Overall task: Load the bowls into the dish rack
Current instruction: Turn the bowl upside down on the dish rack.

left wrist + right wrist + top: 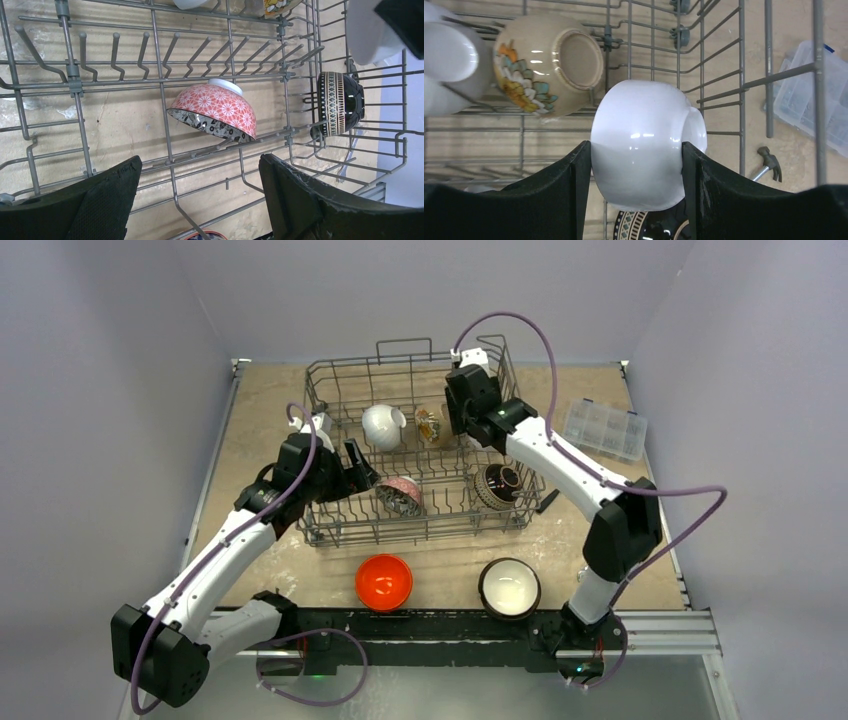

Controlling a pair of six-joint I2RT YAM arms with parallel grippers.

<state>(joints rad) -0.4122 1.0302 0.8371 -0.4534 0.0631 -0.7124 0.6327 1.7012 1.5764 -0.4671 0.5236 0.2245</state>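
We start with the worktop [265, 420] and, at its centre in the top view, the dish rack [360, 364]. We judge the step in hand to be setting one more bowl into it. The right gripper [636, 145] hangs over the rack's upper right part. Its jaws stand partly open, clamped on the sides of a plain white bowl [644, 110] that is turned on its side, foot toward the right of the wrist frame.

In our view the next move calls for lowering this bowl between the tines into a free slot and letting go only once it rests there. Released early, it might roll against its neighbours. The left gripper [200, 160] hovers over the rack's left side, jaws spread wide with nothing between them, facing the red-patterned bowl [215, 107].

The rack already holds four bowls:
- A second white bowl [383, 427] sits at upper centre.
- A tan flowered bowl [430, 425] stands just to its right.
- The red-patterned one leans on the wires at lower centre.
- A dark patterned bowl [497, 485] stands on edge at lower right.

The clear plastic box [605, 428] lies at the right of the frame, apart from the rack, and we cannot tell what its compartments hold.

Two bowls wait outside the rack near the lower edge of the worktop, both upright and empty: an orange bowl [384, 581] and a dark bowl with cream inside [509, 587].
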